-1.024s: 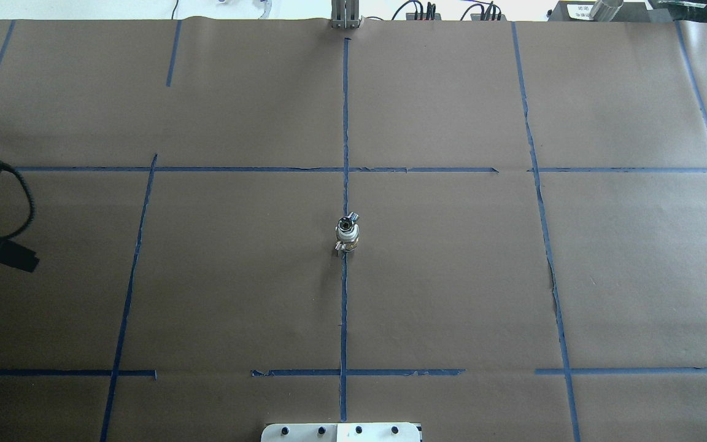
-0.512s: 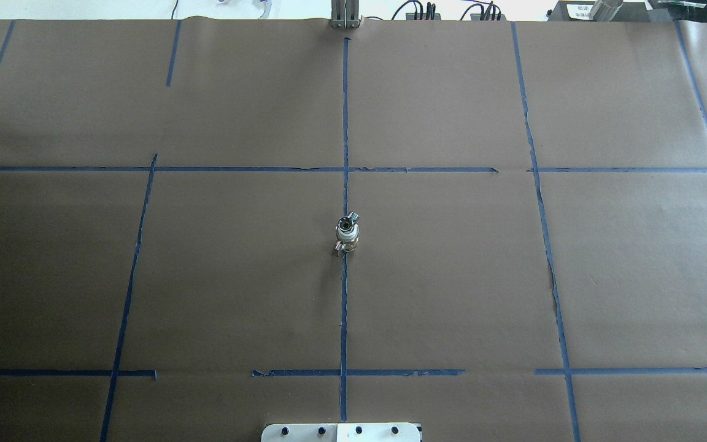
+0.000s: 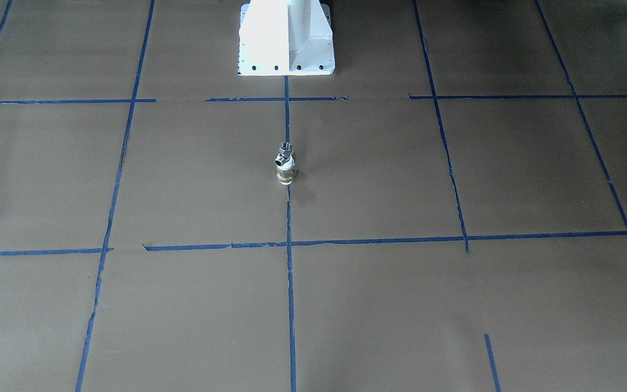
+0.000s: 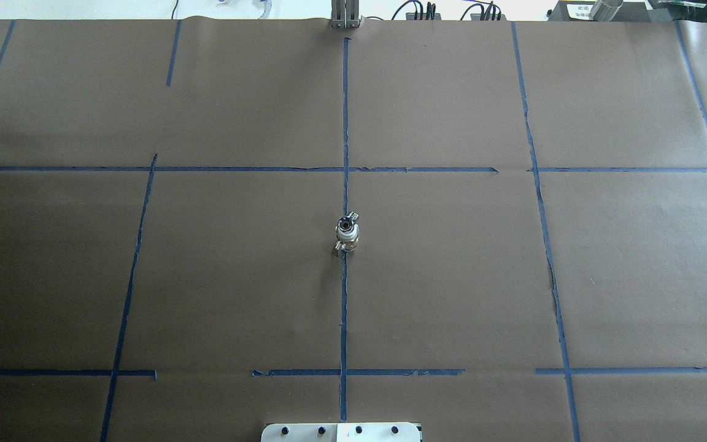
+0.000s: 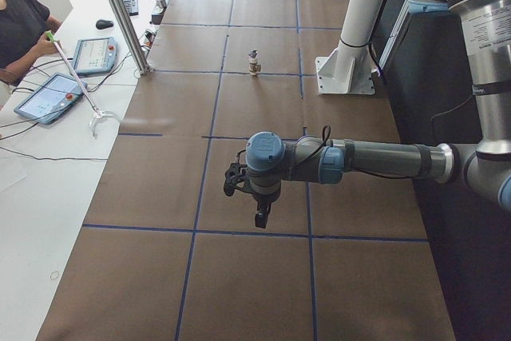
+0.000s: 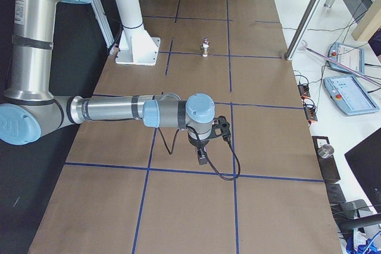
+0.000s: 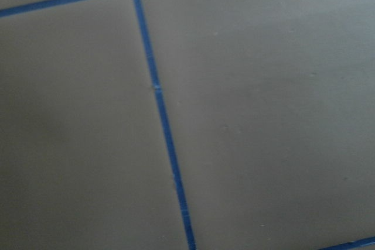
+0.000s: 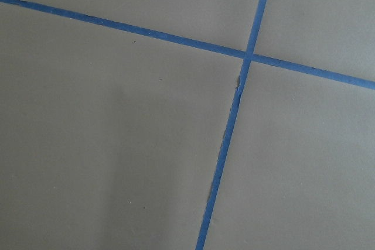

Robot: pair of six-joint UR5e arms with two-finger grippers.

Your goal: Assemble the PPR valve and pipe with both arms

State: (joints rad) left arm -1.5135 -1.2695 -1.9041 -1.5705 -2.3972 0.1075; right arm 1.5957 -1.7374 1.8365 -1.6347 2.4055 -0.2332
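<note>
The left arm (image 5: 383,161) is built of silver-grey tubes joined by rounded housings with light-blue joint caps (image 5: 264,152); dark bands ring the tube ends. Its left gripper (image 5: 260,217) is black, small and narrow, and whether its jaws are parted cannot be told. The right arm (image 6: 110,111) has the same silver tubing, and a light-blue cap (image 6: 200,107) sits at its wrist. A thin black cable (image 6: 234,162) loops beside the black right gripper (image 6: 202,159). The pedestal (image 3: 286,32) is white and flares into a flat flange dotted with dark screws (image 3: 276,68).
</note>
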